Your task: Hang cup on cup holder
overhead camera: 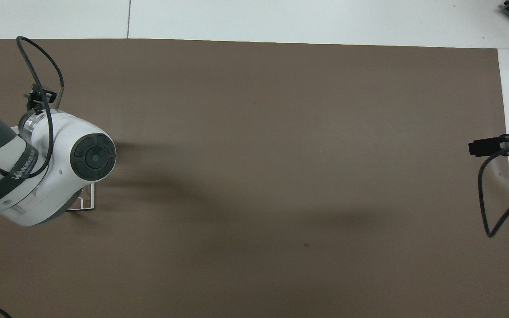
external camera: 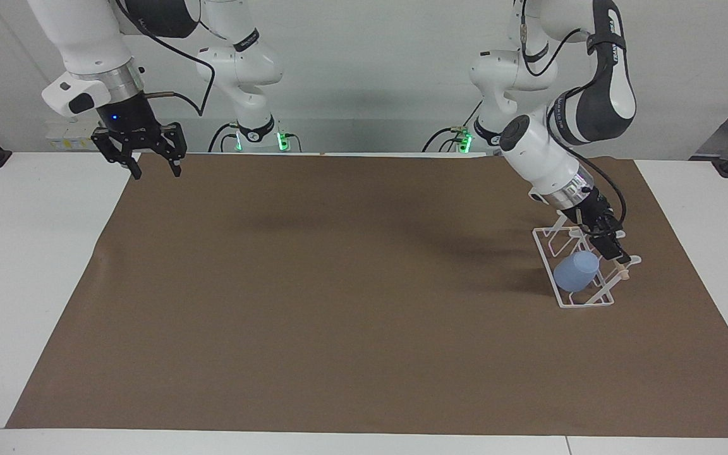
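The light-blue cup (external camera: 576, 270) rests tilted on the slanted white wire cup holder (external camera: 585, 305), low among its prongs, at the left arm's end of the table. I cannot tell whether a prong goes inside it. My left gripper (external camera: 612, 245) is just above the cup, by the holder's wooden rod (external camera: 624, 273), open and empty. My right gripper (external camera: 155, 169) is open and empty, waiting above the brown mat's side edge, at the right arm's end. In the overhead view the left arm (overhead camera: 60, 163) hides the cup; only a corner of the holder (overhead camera: 87, 204) shows.
A brown mat (external camera: 339, 303) covers most of the white table (external camera: 29, 265). Nothing else stands on it.
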Robot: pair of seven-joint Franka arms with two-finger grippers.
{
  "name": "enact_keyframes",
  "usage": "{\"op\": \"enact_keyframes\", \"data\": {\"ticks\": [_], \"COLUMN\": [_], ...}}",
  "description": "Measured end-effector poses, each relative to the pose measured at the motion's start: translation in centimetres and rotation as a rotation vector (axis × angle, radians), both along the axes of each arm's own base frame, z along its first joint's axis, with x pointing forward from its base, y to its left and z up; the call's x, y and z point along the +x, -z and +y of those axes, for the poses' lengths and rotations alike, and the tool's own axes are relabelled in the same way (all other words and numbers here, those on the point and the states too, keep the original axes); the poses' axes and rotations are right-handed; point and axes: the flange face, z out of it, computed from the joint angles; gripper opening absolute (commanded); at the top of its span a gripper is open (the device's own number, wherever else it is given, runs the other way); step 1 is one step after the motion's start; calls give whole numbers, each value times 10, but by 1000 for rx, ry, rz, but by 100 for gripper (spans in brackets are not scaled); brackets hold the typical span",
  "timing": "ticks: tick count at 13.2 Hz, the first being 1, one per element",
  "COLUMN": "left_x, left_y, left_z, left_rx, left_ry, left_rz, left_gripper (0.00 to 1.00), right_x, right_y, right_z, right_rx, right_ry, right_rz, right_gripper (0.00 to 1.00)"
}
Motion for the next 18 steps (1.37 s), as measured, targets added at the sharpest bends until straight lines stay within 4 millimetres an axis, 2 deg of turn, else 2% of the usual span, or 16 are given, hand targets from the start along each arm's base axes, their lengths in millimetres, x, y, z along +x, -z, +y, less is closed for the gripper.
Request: {"op": "enact_keyframes", "data": {"ticks": [4,6,9,10,15,18], "left_x": [-1,-11,-43,-52,-82,-83], "left_y": [0,-2,-15,-22,-48,-66], "left_z": [0,-9,-50,-56,-76,-65], "left_rx": [7,23,-81,-120,-378,-560], "left_ry": [-17,-104,-323,-385,-690,-945], "left_rz": [-2,-30,-38,-44,-107,-170], "left_gripper": [100,100,100,100,100,100], "right_x": [-1,-2,-2,-2,-2,-2], "right_y": [-2,-2,-2,-2,-2,-2], "right_z": [2,1,-1,-2,-3,-3], "right_rx": [-4,-7,-7,-7,-5,3], "right_ry": [-7,-6,-1,0,19,84], "right_rz": [-3,-3,-3,-3,-4,-2], "right_gripper": [100,100,100,100,100,100]}}
